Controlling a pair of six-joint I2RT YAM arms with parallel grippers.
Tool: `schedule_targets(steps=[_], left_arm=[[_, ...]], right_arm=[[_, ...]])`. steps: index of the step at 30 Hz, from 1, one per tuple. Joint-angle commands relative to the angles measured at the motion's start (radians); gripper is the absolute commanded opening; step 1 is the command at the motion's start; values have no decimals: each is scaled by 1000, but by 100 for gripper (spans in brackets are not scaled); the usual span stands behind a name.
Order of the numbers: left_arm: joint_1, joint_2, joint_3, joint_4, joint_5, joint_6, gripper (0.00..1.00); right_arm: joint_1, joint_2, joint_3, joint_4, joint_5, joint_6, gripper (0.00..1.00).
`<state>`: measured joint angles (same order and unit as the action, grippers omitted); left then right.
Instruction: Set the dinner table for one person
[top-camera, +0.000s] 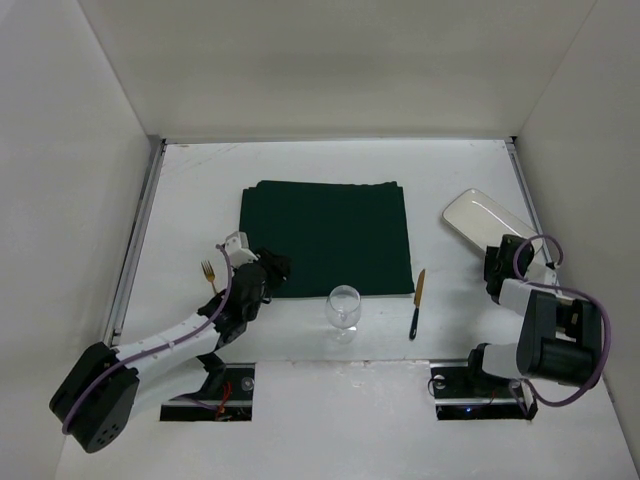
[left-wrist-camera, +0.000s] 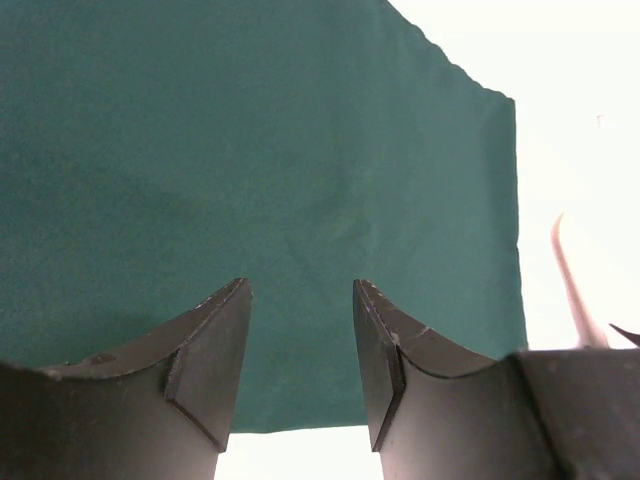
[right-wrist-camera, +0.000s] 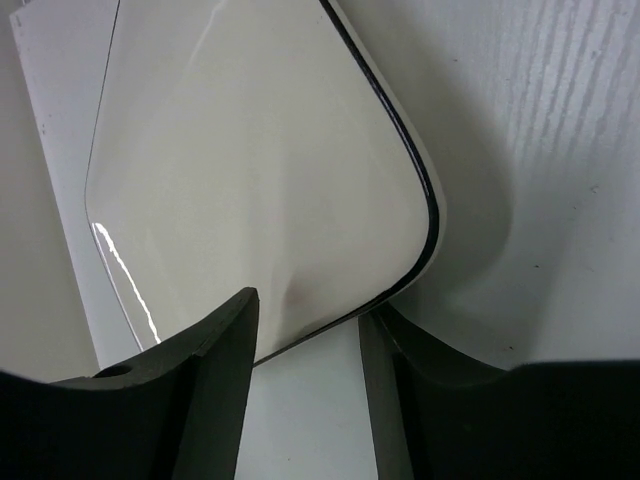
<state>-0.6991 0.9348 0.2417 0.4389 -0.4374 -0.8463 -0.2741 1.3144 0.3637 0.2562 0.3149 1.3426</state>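
Note:
The dinner table (top-camera: 200, 180) is a large white top. A dark green cloth (top-camera: 327, 238) lies flat at its middle. A gold fork (top-camera: 209, 275) lies left of the cloth. A wine glass (top-camera: 343, 308) stands at the cloth's near edge, and a black-handled knife (top-camera: 417, 300) lies to its right. A white rectangular plate (top-camera: 487, 220) lies at the far right. My left gripper (top-camera: 272, 268) is open and empty over the cloth's near left corner (left-wrist-camera: 250, 180). My right gripper (top-camera: 497, 265) is open, its fingertips (right-wrist-camera: 225, 340) at the plate's near corner (right-wrist-camera: 260, 170).
White walls enclose the table on three sides. Thin metal strips (top-camera: 140, 230) run along its left and right edges. The right wall stands close behind the plate (right-wrist-camera: 560, 150).

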Motion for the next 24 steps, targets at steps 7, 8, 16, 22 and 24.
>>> schedule_targets(steps=[7, 8, 16, 22, 24], left_arm=[[22, 24, -8, 69, 5, -5, 43], [28, 24, -10, 69, 8, -7, 43], [37, 47, -12, 80, 17, -16, 43], [37, 82, -7, 96, 28, -17, 43], [37, 91, -5, 103, 28, -17, 43]], right_arm=[[-7, 71, 70, 11, -43, 12, 19], [-6, 80, 75, 12, -63, 4, 15], [-4, 101, 47, 48, -132, -20, 8], [-4, 101, 47, 48, -132, -20, 8], [-4, 101, 47, 48, -132, -20, 8]])
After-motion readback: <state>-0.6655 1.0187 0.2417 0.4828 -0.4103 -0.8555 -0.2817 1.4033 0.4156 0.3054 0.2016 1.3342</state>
